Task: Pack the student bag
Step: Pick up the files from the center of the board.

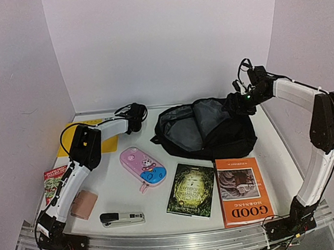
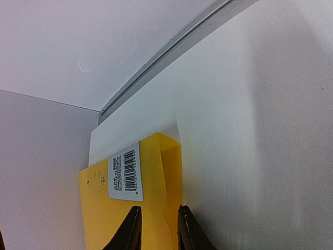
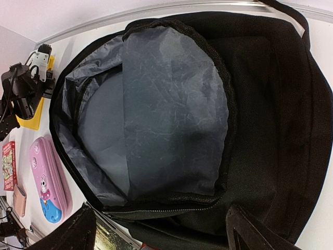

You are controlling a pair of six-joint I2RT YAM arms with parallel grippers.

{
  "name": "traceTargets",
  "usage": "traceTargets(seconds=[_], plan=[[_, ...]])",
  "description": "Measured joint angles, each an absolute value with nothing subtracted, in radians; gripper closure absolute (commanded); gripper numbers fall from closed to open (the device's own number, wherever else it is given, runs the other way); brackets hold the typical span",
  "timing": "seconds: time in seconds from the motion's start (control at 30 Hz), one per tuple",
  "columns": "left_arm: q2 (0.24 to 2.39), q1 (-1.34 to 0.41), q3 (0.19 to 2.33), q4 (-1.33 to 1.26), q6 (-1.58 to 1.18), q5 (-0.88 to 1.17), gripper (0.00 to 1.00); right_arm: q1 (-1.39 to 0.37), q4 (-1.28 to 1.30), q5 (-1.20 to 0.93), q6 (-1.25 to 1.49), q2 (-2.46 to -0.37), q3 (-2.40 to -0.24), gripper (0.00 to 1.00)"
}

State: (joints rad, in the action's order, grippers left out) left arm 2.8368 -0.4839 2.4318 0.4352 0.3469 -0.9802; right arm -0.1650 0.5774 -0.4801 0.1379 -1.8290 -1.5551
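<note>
Yellow card sits between the tips of the left pincer. It is a folder lying flat at the far left corner of the table, with its folded right edge in the narrow gap. The fingers stand close together, but I cannot tell whether they pinch the card or only straddle it.

The main risk, as I judge it, is a thin bite. Only the edge strip is in the gap, so a lift could let the folder peel out, or could bend it and drag it along the table instead of raising it. The folder is also broad and looks floppy, so it may catch on the bag's rim on the way in.

The right pincer hangs over the bag with its fingers spread wide and nothing clamped between them. If it sinks or shuts carelessly, it could press the fabric down and narrow the mouth the folder needs.

The bag lies flat at the far middle-right of the table, unzipped, with grey lining showing and its open mouth on the left side. It is directly beneath the right pincer, which sits above the bag's far right edge. The left pincer is well apart from it to the left, with bare table between them.
</note>
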Motion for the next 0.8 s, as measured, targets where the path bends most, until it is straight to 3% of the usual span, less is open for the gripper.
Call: traceTargets(seconds=[0.23, 0.57, 0.8], plan=[[2.822, -0.488, 2.385, 0.375, 0.375, -1.017, 0.85, -0.165, 0.577, -0.480, 0.140, -1.829, -1.555, 0.14], [2.813, -0.490, 2.354, 0.330, 0.404, -1.052, 0.70, -0.165, 0.577, -0.480, 0.140, -1.829, -1.555, 0.15], [2.799, -0.486, 2.325, 0.321, 0.394, -1.052, 0.70, -0.165, 0.577, -0.480, 0.141, -1.829, -1.555, 0.15]])
